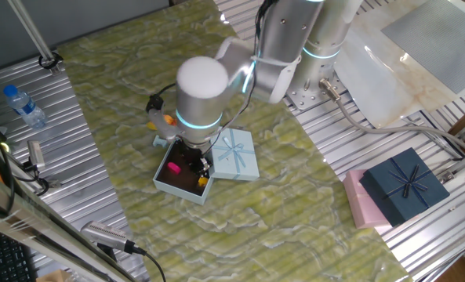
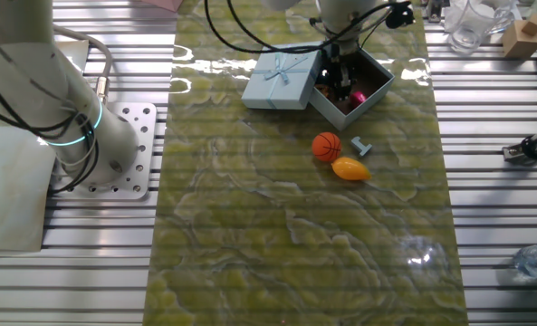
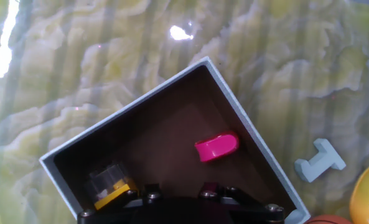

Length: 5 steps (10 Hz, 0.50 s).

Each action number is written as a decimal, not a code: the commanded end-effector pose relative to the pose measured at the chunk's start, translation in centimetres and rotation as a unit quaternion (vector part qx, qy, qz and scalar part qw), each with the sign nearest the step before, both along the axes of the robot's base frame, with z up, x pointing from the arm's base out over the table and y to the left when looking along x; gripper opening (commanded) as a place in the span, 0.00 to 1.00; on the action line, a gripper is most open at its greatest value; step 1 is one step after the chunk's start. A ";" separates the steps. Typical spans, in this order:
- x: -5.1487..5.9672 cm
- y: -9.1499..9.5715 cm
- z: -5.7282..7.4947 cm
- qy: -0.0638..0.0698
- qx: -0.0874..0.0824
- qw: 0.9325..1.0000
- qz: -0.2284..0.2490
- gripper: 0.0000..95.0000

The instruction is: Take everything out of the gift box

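The pale-blue gift box [image 1: 163, 182] stands open with its bow lid [image 1: 236, 153] lying beside it. My gripper [image 1: 199, 166] hangs low inside the box, its fingers apart with nothing between them. In the hand view the box's brown floor holds a magenta piece [image 3: 216, 147] and a small yellow piece [image 3: 114, 193] beside my gripper [image 3: 180, 190]. Outside the box lie an orange basketball [image 2: 326, 146], a yellow-orange mango [image 2: 350, 168] and a small grey-blue T-shaped piece [image 2: 362, 145]. The box [image 2: 377, 91] and lid [image 2: 282, 77] also show in the other fixed view, with my gripper [image 2: 340, 88] in the box.
A dark navy box with a bow [image 1: 405, 186] sits on a pink box [image 1: 357, 205] at the table's right edge. A water bottle [image 1: 24, 106] lies on the metal slats to the left. The arm's base [image 2: 96, 136] stands beside the green mat.
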<state>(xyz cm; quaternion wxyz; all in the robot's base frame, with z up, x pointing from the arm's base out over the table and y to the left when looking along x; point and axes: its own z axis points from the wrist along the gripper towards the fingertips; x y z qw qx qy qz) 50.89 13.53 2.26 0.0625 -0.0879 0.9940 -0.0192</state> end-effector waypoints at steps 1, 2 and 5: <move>0.1 0.1 0.0 0.004 0.004 1.000 -0.003 0.40; 0.1 0.1 0.0 0.005 0.005 1.000 -0.011 0.40; 0.1 0.1 0.0 0.002 0.007 1.000 -0.014 0.20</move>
